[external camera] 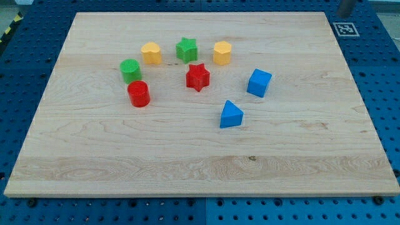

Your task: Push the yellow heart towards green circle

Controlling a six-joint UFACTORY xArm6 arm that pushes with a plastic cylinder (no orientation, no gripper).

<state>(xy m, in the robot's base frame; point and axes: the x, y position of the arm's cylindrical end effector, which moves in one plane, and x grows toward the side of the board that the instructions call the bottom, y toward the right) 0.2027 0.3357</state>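
We are judging the yellow heart (pixel 150 53), sitting just up-right of the green circle (pixel 130 70), as a light, stiff, easily sliding block to nudge from its upper-right side, while my tip is showing at the top right corner of the view.

There is just one camera. It sits high up by the near edge of the surface (pixel 206 169) and looks down and across it at a slant. The far edge lies along the view's top and looks shorter than the near edge at the view's bottom. The camera is far enough back that almost the whole board fits in, with blue pegboard (pixel 381 75) around it. The blocks sit a little above the middle, toward the view's left. A grey thing (pixel 345 7) at the top right corner is cut off; it is my tip.
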